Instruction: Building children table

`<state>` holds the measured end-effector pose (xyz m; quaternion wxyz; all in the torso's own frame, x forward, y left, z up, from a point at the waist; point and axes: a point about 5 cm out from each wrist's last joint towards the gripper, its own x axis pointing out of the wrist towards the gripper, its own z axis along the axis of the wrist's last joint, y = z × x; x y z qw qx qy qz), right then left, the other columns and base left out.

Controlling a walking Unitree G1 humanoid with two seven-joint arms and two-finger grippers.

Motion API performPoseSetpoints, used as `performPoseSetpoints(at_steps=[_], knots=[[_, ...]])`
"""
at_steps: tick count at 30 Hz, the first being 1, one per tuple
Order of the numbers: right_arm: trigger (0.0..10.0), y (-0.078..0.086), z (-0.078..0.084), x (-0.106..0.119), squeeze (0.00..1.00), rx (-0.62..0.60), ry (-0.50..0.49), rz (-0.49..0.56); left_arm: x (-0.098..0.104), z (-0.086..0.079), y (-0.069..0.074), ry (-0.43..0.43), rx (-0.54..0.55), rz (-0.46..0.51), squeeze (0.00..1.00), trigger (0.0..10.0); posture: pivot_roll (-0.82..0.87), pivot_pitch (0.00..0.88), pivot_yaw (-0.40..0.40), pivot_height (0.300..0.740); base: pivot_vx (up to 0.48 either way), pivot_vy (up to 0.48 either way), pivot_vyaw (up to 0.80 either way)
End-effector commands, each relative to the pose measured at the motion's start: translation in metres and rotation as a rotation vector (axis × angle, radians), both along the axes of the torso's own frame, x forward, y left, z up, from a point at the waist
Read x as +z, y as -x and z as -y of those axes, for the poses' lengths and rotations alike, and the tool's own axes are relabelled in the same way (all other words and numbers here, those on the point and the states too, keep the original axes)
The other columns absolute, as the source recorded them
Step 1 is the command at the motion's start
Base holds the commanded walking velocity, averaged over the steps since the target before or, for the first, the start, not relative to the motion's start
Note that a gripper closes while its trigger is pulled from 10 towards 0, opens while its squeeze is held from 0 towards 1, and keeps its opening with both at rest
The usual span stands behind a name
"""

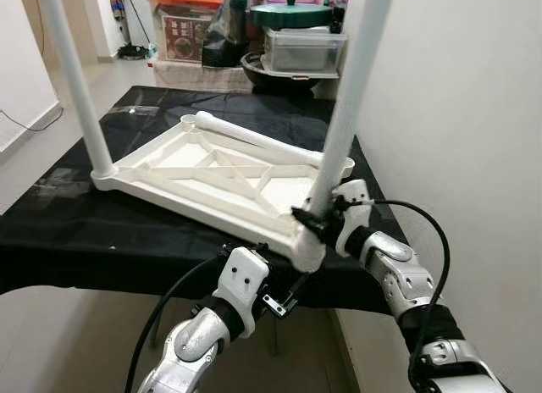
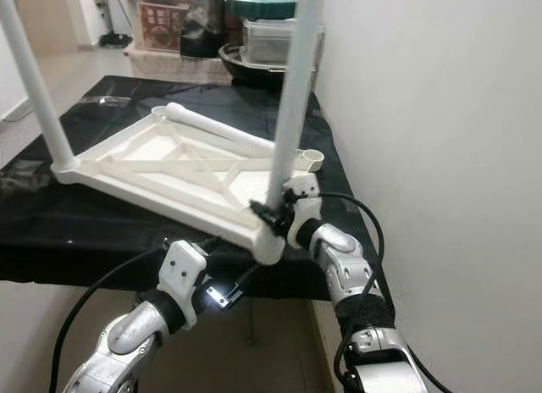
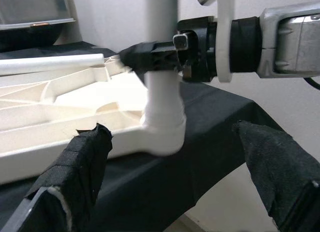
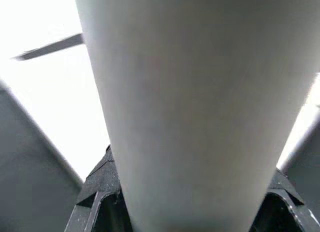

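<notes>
- The tabletop [image 1: 216,177] lies upside down on a black cloth [image 1: 68,232], ribs up, its near corner inside the cloth's edge
- A leg [image 1: 347,113] stands upright in that near corner socket [image 1: 305,245], its long axis vertical; another leg [image 1: 72,80] stands in the near left corner, and a loose leg [image 1: 254,139] lies across the ribs
- The right gripper [image 1: 312,217] is the farther one: its fingers are clamped on the upright leg just above the socket
- The left gripper [image 3: 172,187] waits below and just in front of the corner, fingers [image 3: 82,162] spread wide, holding nothing; the socket lies straight ahead between them
- Judgement: the next move turns on pressing the leg down along its axis while the left gripper braces the corner
- Bins and a pot [image 1: 292,16] crowd the far end by the wall [image 1: 457,113]
</notes>
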<state>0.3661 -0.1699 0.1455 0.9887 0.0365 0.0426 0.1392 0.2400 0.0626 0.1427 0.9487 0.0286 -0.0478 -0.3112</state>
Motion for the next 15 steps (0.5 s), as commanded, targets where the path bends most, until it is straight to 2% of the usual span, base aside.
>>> performPoseSetpoints(at_steps=[1, 2, 3, 5, 7, 9, 10, 12, 14, 15], knots=[[0.0, -0.003, 0.019, 0.004, 0.0, -0.229, -0.054, -0.003, -0.004, 0.001, 0.0, 0.001, -0.005, -0.016, 0.0, 10.0, 0.15, 0.0, -0.081, 0.74, 0.0, 0.0, 0.0], [0.0, 0.0, 0.026, 0.002, 0.0, -0.39, -0.055, -0.009, -0.004, 0.001, 0.0, 0.001, -0.006, -0.016, 0.0, 10.0, 0.15, 0.0, -0.081, 0.74, 0.0, 0.0, 0.0], [0.0, 0.0, 0.026, 0.002, 0.0, -0.39, -0.055, -0.009, -0.004, 0.001, 0.0, 0.001, -0.006, -0.016, 0.0, 10.0, 0.15, 0.0, -0.081, 0.74, 0.0, 0.0, 0.0], [0.0, 0.007, 0.029, -0.002, 0.0, -0.61, -0.067, -0.03, -0.003, 0.001, -0.001, 0.001, -0.007, -0.014, 0.0, 10.0, 0.15, 0.0, -0.083, 0.74, 0.0, 0.0, 0.0], [0.0, 0.01, 0.028, -0.004, 0.0, -0.658, -0.074, -0.039, -0.003, 0.001, -0.001, 0.0, -0.007, -0.014, 0.0, 10.0, 0.15, 0.0, -0.083, 0.74, 0.0, 0.0, 0.0], [0.0, 0.014, 0.015, -0.011, 0.0, -0.727, -0.09, -0.072, -0.003, 0.001, -0.001, 0.0, -0.007, -0.012, 0.0, 10.0, 0.16, 0.0, -0.082, 0.74, 0.0, 0.0, 0.0], [0.0, 0.014, 0.015, -0.011, 0.0, -0.727, -0.09, -0.072, -0.003, 0.001, -0.001, 0.0, -0.007, -0.012, 0.0, 10.0, 0.16, 0.0, -0.082, 0.74, 0.0, 0.0, 0.0], [0.0, 0.013, 0.001, -0.012, 0.0, -0.722, -0.1, -0.065, -0.002, 0.001, -0.001, -0.001, -0.006, -0.009, 0.0, 10.0, 0.16, 0.0, -0.088, 0.74, 0.0, 0.0, 0.0], [0.0, 0.013, 0.001, -0.012, 0.0, -0.722, -0.1, -0.065, -0.002, 0.001, -0.001, -0.001, -0.006, -0.009, 0.0, 10.0, 0.16, 0.0, -0.088, 0.74, 0.0, 0.0, 0.0], [10.0, 0.011, -0.005, -0.009, 0.0, -0.692, -0.117, -0.043, -0.002, 0.001, -0.001, -0.002, -0.005, -0.009, 0.0, 10.0, 0.16, 0.0, -0.088, 0.74, 0.0, 0.0, 0.0]])
